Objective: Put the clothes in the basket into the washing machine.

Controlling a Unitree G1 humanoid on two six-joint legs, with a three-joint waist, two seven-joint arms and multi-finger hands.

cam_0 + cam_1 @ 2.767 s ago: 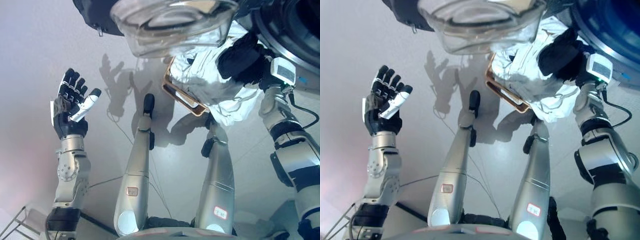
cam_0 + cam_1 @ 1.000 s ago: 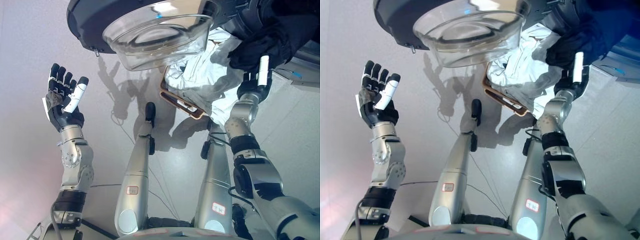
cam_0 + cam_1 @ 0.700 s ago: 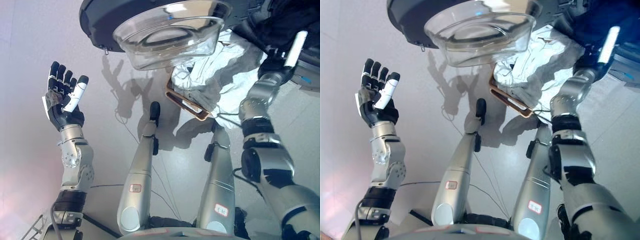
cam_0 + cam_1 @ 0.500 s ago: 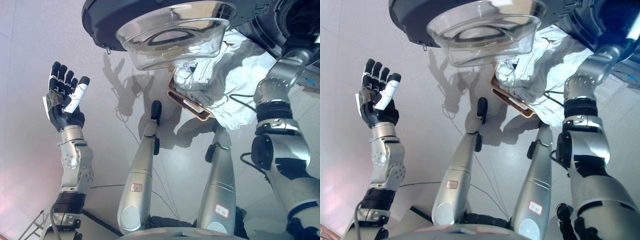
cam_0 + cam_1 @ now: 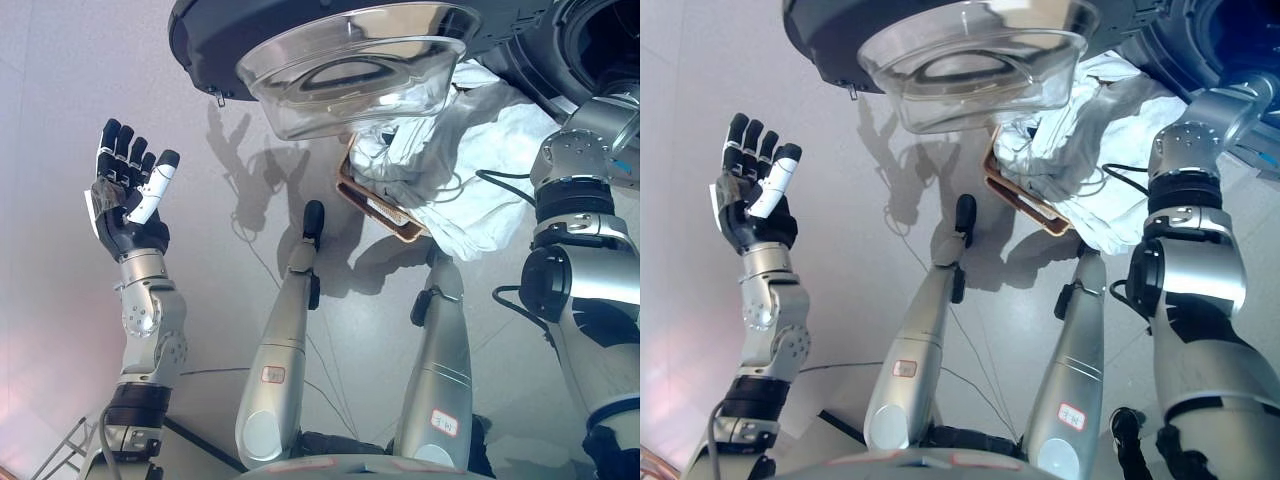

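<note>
The white clothes (image 5: 470,160) lie heaped in the basket (image 5: 378,206); they look soft and light, so grab a bunched fold. Your left hand (image 5: 128,200) is spread, holding nothing; your right hand is hidden

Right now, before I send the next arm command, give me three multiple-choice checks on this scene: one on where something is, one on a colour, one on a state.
1. Where does the basket sit?
A. on the floor under the open washer door
B. in the left hand
C. on a table

2. What colour is the cloth heaped on the basket?
A. red
B. white
C. green

3. How is the left hand?
A. curled round the cloth
B. raised with fingers straight, holding nothing
C. pressing on the door

Key: 1 A, the brown basket rests on the floor just below the clear bowl of the washer door. 2 B, the cloth is white all over. 3 B, the left hand stands up at the left, apart from everything. The right hand is out of sight; only its arm reaches toward the drum.
</note>
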